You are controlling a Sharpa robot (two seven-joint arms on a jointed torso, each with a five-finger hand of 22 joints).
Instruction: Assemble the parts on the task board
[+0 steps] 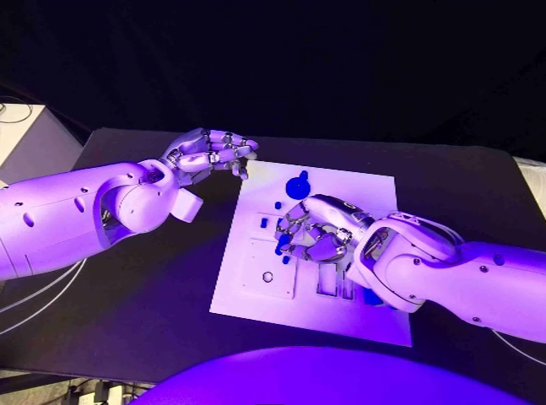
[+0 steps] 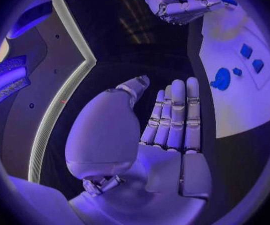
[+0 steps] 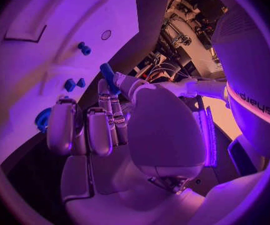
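Silver fingers of the right hand (image 1: 311, 229) curl over the middle of the task board (image 1: 358, 190) at the centre of the head view, pinching a small blue part (image 3: 108, 77) between thumb and fingertip (the right wrist view shows the piece standing up from that pinch). The left hand (image 1: 208, 154) hovers in the upper left of the head view, just off the board's top-left corner, over the black table (image 1: 139, 287); it holds nothing, and its fingers (image 2: 178, 115) lie straight, side by side with only narrow gaps, the thumb set apart. The white board sits mid-table. On its upper part lies a round blue part (image 1: 300, 186), with a few smaller blue pieces (image 1: 278, 205) just below it, near the right hand's fingertips.
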